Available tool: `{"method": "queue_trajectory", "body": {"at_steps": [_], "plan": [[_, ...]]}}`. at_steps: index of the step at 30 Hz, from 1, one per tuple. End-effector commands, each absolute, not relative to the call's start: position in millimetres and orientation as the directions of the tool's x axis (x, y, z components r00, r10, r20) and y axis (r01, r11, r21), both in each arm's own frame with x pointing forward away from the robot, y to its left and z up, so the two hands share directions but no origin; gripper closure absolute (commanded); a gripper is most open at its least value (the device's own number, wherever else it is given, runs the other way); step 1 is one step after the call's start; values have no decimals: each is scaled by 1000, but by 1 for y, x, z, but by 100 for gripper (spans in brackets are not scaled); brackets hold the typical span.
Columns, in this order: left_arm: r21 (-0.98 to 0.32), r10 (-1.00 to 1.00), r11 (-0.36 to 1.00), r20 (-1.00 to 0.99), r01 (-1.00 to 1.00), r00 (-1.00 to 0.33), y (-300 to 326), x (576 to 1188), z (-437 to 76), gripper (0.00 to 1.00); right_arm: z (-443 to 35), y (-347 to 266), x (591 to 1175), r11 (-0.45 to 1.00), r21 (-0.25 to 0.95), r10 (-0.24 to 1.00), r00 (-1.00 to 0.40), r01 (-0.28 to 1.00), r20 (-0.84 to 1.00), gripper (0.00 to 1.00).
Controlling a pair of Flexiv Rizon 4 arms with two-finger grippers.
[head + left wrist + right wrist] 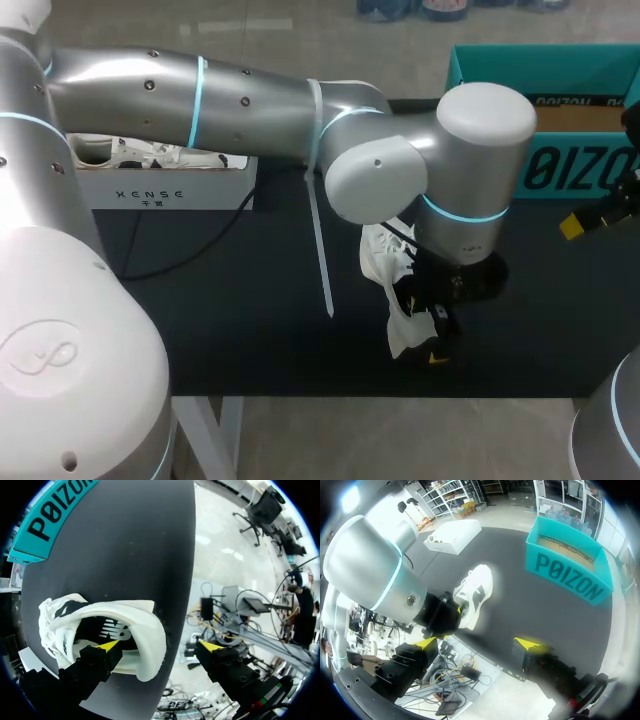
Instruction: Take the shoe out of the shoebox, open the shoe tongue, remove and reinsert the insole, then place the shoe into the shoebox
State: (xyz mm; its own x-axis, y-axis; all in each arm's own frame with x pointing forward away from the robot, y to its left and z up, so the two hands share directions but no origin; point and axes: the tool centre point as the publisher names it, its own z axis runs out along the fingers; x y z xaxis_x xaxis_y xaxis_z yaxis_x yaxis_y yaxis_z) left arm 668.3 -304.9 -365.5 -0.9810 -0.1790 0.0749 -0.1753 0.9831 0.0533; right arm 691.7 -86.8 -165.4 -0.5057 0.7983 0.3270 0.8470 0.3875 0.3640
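White shoe (145, 625) lies outside teal shoebox (565, 572); left fingers (107, 647) and right fingers (530, 644) spread.

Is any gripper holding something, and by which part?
Nothing is held. The left gripper is open, one finger inside the shoe, the other clear of its heel. The right gripper is open and empty.

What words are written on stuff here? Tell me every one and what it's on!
"POIZON": big dark letters on the side of the teal shoebox.
"XENSE": small dark letters on the front of the white box; the tiny signs just under them are too small to read.
Inside the white shoe: a white logo mark on the dark insole, reading "NB".
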Motion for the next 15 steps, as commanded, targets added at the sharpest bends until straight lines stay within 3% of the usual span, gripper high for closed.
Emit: {"method": "queue_trajectory", "body": {"at_steps": [1,7,9,10,12,15], "plan": [[54,-188,981,75,-184,-979,-305,670,-369,0,-166,-86,693,387,362,799,-505,848,327,0],[66,-203,978,65,-199,-977,-304,671,-371,0,-166,-86,693,387,362,799,-505,848,327,0],[54,-202,979,65,-199,-977,-304,671,-371,43,-166,-86,693,387,362,799,-505,848,327,0],[58,-202,978,63,-198,-977,-304,671,-371,52,-166,-86,693,387,362,799,-505,848,327,0],[59,-202,978,64,-199,-977,-303,670,-371,53,-166,-86,693,387,362,799,-505,848,327,0],[61,-204,978,67,-200,-977,-301,671,-372,65,-166,-86,693,387,362,799,-505,848,327,0]]}}
